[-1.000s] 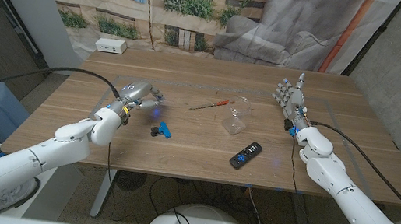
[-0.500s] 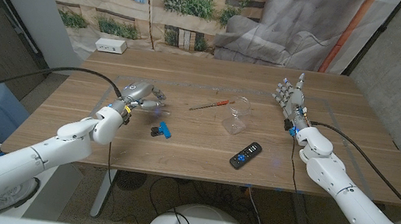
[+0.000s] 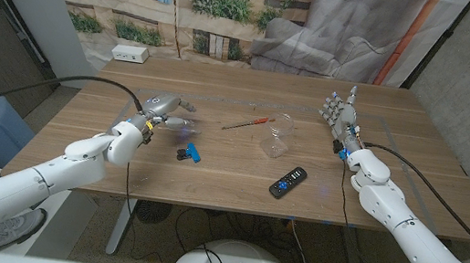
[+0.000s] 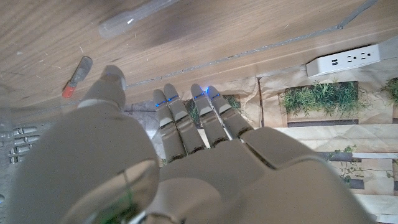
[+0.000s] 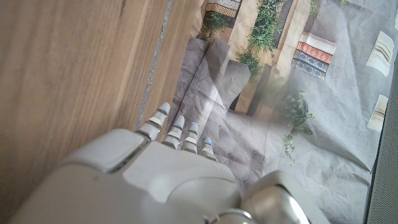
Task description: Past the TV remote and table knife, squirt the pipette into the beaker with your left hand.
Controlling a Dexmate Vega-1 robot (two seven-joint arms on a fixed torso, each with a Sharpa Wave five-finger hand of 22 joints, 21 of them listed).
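1. Spanning most of the head view, the wooden table (image 3: 238, 173) carries every object and both hands.
2. Left arm (image 3: 54, 171): it enters from the lower left corner and reaches toward the left-centre of the table.
3. Right arm (image 3: 407, 220): it enters from the lower right corner and ends over the right part of the table.
4. Left hand (image 3: 163, 108): it hangs over the left-centre of the table with its fingers (image 4: 177, 121) extended side by side; nothing is visibly held.
5. Right hand (image 3: 339, 112): it is held level over the right part of the table, fingers spread apart and pointing to the far side, with nothing in it.
6. White power strip (image 3: 130, 53): it lies at the far left corner of the table.
7. Beaker (image 3: 278, 135): a clear vessel standing at the table's centre, well apart from the left hand.
8. TV remote (image 3: 288, 181): a black unit with a blue button, lying on the near side of the beaker.
9. Pipette (image 4: 134, 17): a clear tube lying on the wood just beyond the left hand's fingertips in the left wrist view; in the head view it is too faint to place exactly.
10. Red-handled tool (image 3: 248, 123): a thin item lying left of the beaker; its kind cannot be told.
11. Small blue and black object (image 3: 189, 153): it lies on the near side of the left hand.
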